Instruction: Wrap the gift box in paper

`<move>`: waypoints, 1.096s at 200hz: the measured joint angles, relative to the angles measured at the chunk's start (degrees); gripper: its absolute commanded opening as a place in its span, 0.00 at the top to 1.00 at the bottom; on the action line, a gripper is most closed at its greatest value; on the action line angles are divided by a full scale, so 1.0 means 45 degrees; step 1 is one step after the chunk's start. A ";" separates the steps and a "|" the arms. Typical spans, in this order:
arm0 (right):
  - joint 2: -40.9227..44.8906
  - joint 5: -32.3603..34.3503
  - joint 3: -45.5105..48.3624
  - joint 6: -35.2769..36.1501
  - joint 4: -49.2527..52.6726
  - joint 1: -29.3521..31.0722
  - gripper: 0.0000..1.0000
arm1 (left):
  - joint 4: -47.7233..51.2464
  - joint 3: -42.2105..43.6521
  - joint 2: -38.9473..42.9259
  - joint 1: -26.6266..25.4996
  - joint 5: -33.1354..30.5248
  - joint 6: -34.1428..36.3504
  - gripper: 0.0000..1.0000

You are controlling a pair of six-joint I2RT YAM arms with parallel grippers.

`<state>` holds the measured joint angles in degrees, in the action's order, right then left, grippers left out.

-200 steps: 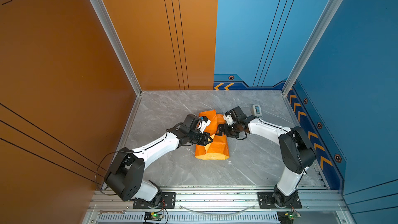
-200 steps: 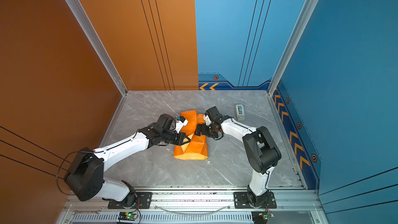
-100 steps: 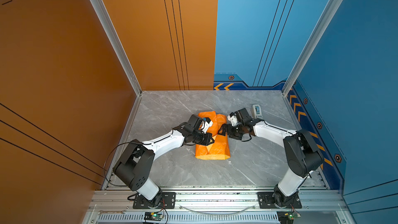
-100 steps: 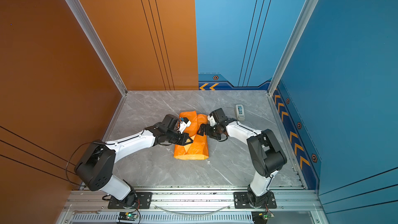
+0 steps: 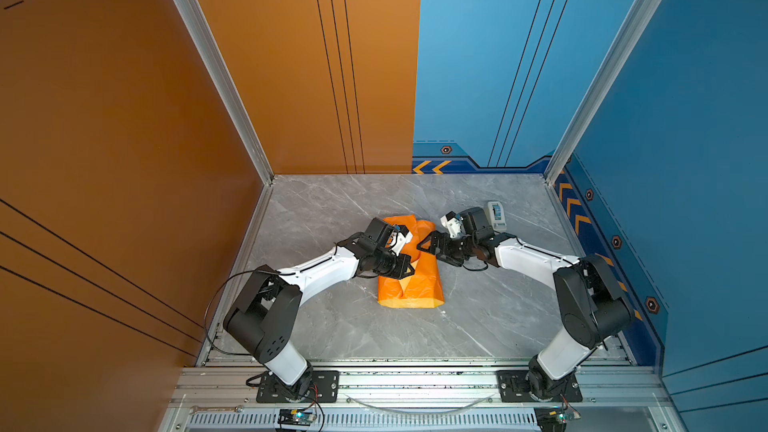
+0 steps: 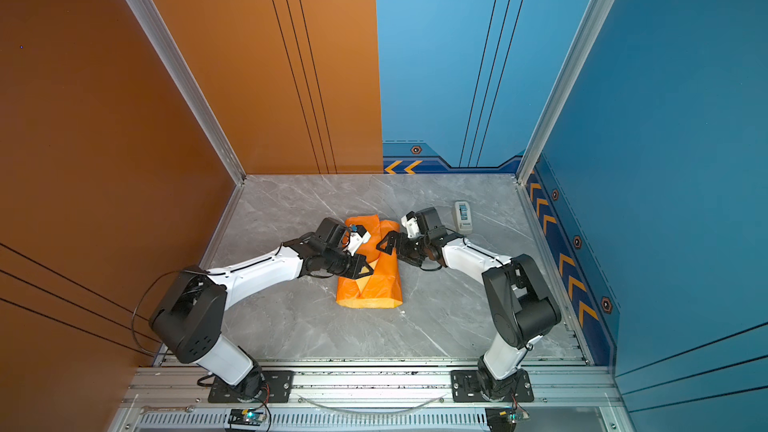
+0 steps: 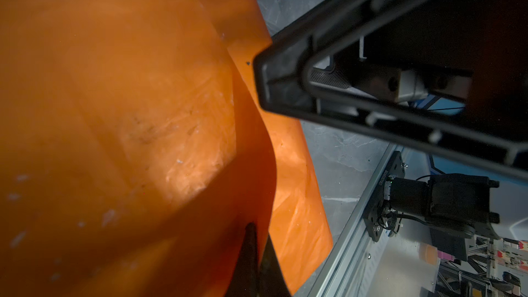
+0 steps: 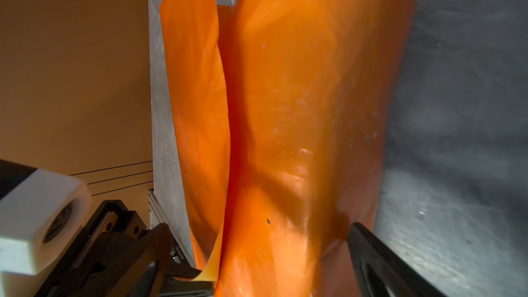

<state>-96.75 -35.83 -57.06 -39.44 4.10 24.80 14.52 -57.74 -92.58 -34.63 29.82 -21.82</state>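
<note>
Paper (image 5: 415, 288) is being pinched by the left gripper (image 5: 410, 270), securing the fold, while the right gripper (image 5: 432, 248) is being held open alongside.

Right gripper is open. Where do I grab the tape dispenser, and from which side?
Probably grip the tape dispenser across its two long sides, mid-body, coming straight down from above. It lies flat on the table, beyond and right of the right gripper, long axis pointing roughly away from the robot, so open jaws turned across that axis should straddle its narrow width.
</note>
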 measured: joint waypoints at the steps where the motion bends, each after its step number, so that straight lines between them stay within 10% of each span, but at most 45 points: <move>1: -0.0010 0.0005 -0.0015 0.0000 0.0015 0.0005 0.01 | 0.0024 -0.0029 -0.0015 0.0000 0.0000 0.0000 1.00; 62: -0.1035 0.1880 -0.2030 0.1010 0.2531 0.0588 0.09 | 0.0792 -0.1311 -0.0680 -0.0670 -0.0087 0.0670 0.93; 124: -0.1496 0.2890 -0.2540 0.1379 0.3667 0.0753 0.30 | 0.1273 -0.1690 -0.0695 -0.0641 -0.0092 0.0631 0.50; 219: -0.1496 0.2783 -0.2565 0.1379 0.3657 0.0753 0.30 | 0.1146 -0.0529 0.1821 0.2701 -0.2399 -0.2098 0.42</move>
<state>-103.48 -23.31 -68.60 -33.23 20.56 28.18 19.68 -60.12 -84.38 -22.48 19.03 -31.27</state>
